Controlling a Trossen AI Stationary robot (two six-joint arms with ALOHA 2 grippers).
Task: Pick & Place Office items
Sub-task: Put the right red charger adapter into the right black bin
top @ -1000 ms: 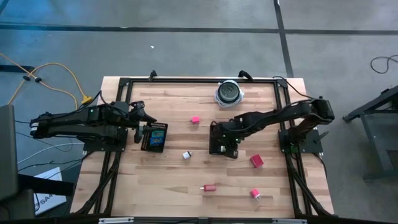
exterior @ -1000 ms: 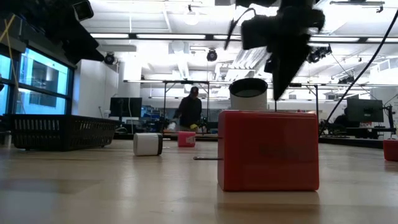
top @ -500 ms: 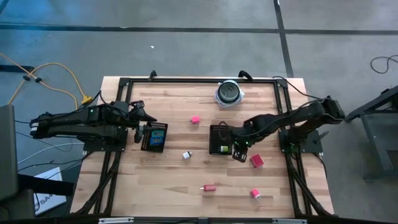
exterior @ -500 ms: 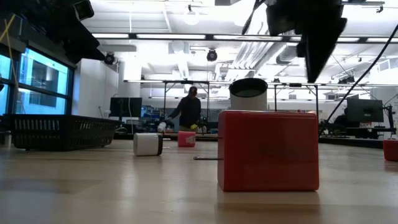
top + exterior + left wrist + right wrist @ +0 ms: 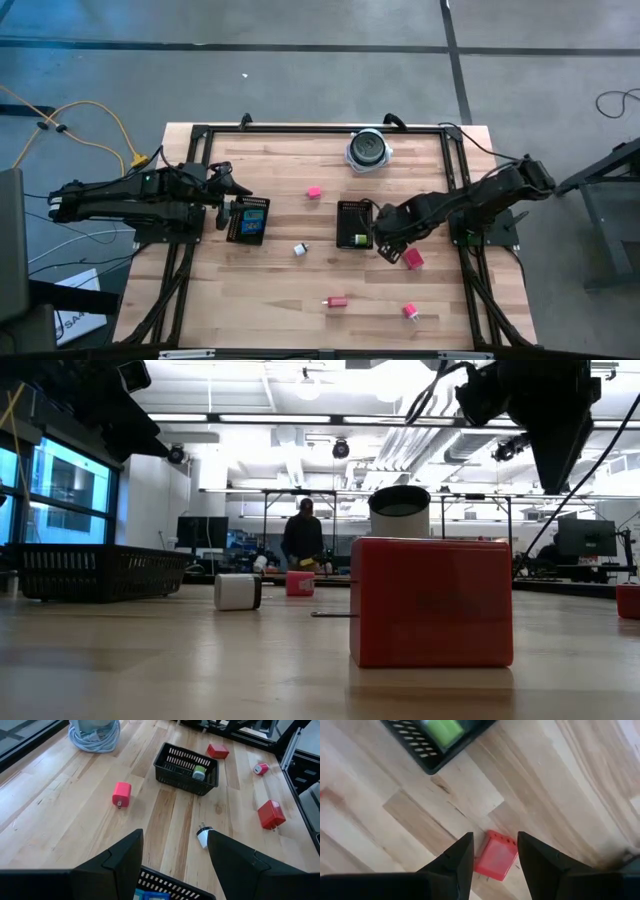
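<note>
The right gripper [image 5: 494, 851] hangs with jaws spread over the small red plastic block [image 5: 494, 860], at four o'clock of the black mesh tray [image 5: 354, 224]. Shift away from the tray until centred, descend straight, then close. Left gripper [image 5: 175, 855] waits, jaws spread.

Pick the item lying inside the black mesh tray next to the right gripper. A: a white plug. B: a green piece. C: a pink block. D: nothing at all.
B: the left wrist view shows a green piece inside the mesh tray, and the right wrist view shows it there too, with the open right gripper over a red block on the table.
</note>
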